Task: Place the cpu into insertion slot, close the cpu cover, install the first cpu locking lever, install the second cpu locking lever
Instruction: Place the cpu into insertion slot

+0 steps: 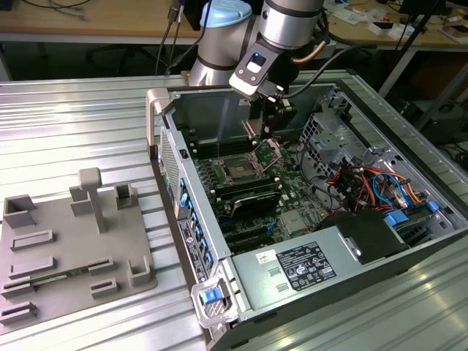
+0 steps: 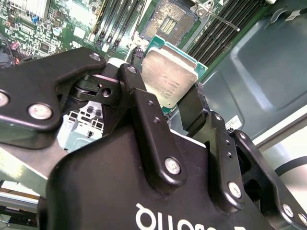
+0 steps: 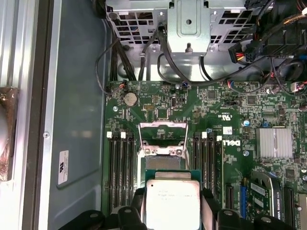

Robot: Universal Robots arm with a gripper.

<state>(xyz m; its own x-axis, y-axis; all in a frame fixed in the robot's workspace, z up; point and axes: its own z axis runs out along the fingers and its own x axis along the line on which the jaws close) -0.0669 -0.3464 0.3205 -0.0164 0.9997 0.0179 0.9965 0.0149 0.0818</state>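
Black gripper (image 2: 163,86) pinches the chip (image 2: 169,76) by two opposite edges, fingers (image 2: 136,91) closed just to its width, holding it in the air over the board (image 3: 158,103). The bare socket (image 1: 240,170) lies to the exterior view's left of its raised cover (image 1: 267,152).

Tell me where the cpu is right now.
In the second wrist view the cpu is clamped in the gripper, over the motherboard and just short of the open insertion slot, beside the memory slots.
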